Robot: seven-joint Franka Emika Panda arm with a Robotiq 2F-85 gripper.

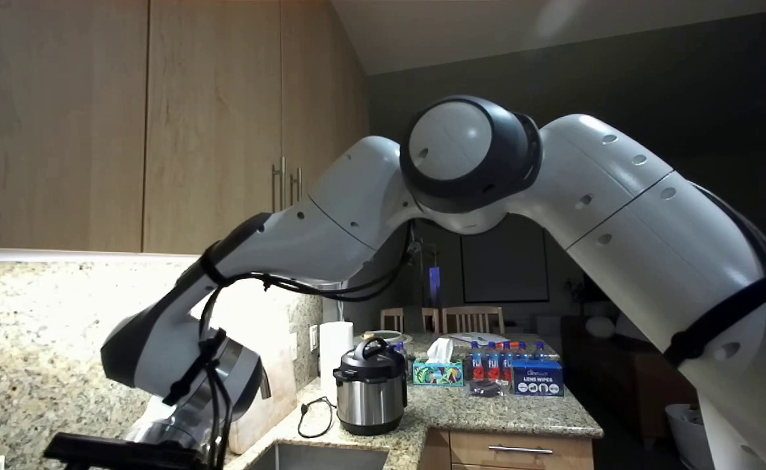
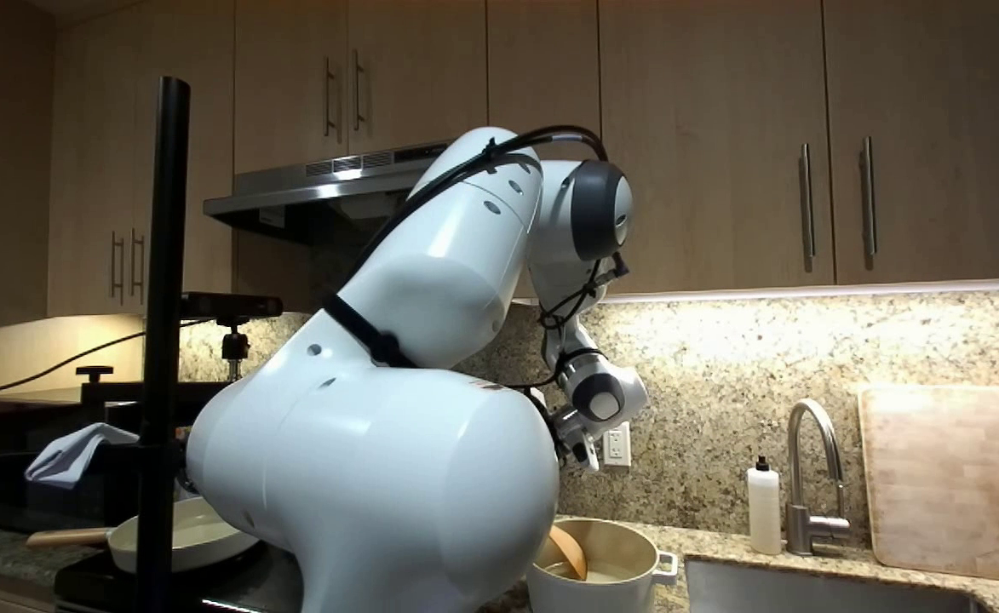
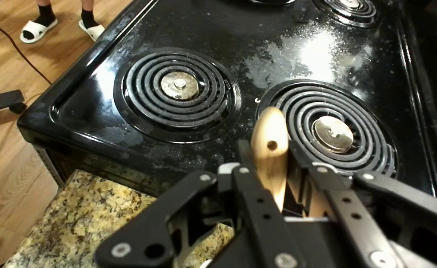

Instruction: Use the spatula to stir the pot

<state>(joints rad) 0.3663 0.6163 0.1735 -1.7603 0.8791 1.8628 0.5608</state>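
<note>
Hand [image 3: 270, 154]: lower centre of the wrist view; pads brought together and clamped on the handle of the wooden spatula [image 3: 272, 126], one to each side.
Wooden spatula: handle end, pierced by a small hole, pointing up the frame there; head [image 2: 569, 552] slanting inside the pot [image 2: 588, 598] at bottom centre of an exterior view, the stretch between hidden by the arm [image 2: 363, 443]. Whether the head touches the pot's floor: cannot tell.
Pot: white, loop handle at its right, base cut by the frame edge.
Stove [image 3: 211, 33]: black, coil burners [image 3: 177, 98], beyond the hand in the wrist view.
Frying pan [image 2: 171, 559]: pale, lower left of an exterior view, handle pointing left.
Table [image 1: 487, 414]: speckled stone, lower right of centre in an exterior view; bearing a lidded pressure cooker [image 1: 371, 399], tissue box [image 1: 437, 374], bottles [image 1: 494, 362], blue carton [image 1: 537, 380].
</note>
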